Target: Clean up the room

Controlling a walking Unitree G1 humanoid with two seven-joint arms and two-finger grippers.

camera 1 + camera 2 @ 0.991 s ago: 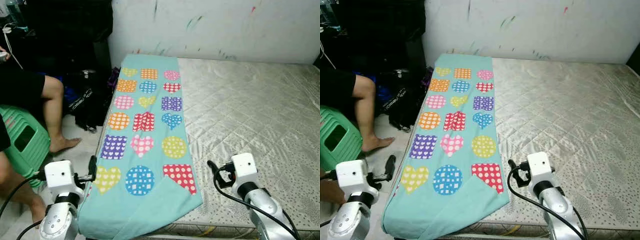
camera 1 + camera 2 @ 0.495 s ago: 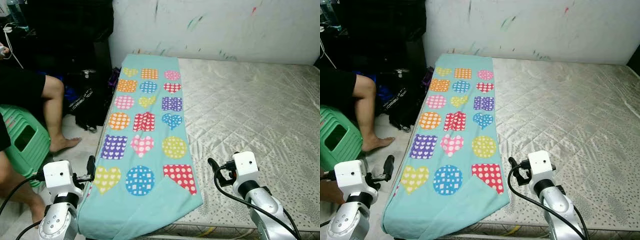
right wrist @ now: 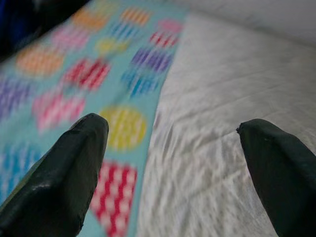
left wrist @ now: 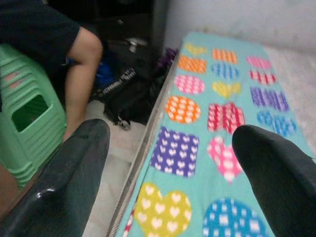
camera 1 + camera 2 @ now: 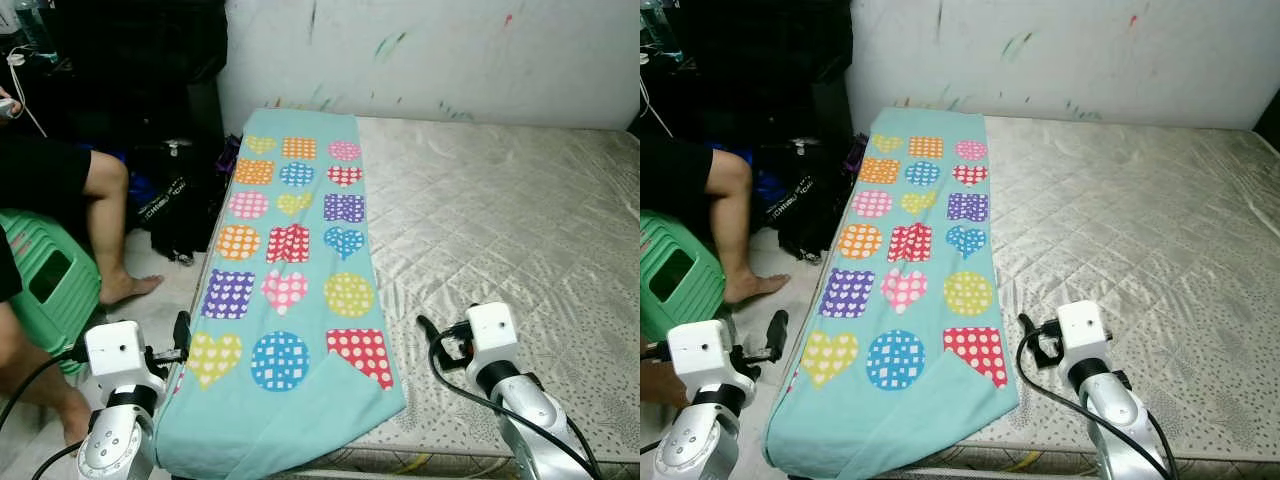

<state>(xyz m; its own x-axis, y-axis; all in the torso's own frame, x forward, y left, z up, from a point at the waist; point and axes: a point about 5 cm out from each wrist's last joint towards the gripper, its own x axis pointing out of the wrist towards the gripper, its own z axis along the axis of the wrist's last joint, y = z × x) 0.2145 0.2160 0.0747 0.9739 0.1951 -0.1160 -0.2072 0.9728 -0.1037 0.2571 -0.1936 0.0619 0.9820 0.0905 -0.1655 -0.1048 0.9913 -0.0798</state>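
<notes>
Bed: one bare mattress (image 5: 500, 210), quilted, pale silvery-beige satin sheen, diamond stitching, lightly wrinkled

One blanket (image 5: 290, 290), soft turquoise fleece, long rectangle, lying flat along the robot's-left side of the mattress, running from the wall end to the near edge; near-right corner folded back over itself in a diagonal flap. Print: polka-dotted and patterned patches in three columns – hearts, circles, squares in yellow, orange, pink, red, blue, purple. Visible rows counted: six

Wall (image 5: 430, 50) behind: white, with scuffs and small coloured marks

Floor on the robot's left of the bed: one black bag (image 5: 175, 205) with white lettering, against the bed side. One green plastic stool (image 5: 45, 280), ribbed, with a rectangular slot. One person seated there – bare leg (image 5: 105, 230), foot on the floor, dark clothing

Grippers: two
- Left gripper (image 4: 173, 168): fingers spread wide, nothing between them, touching nothing. Held low at the near-left corner of the bed, just beside the blanket's left edge; it looks out over the purple and yellow heart patches and the bed's side
- Right gripper (image 3: 168, 163): fingers likewise wide apart, empty, touching nothing. Held above the near mattress, just to the right of the blanket's folded corner, with the blanket's right edge between its fingers in the wrist view (blurred)
</notes>
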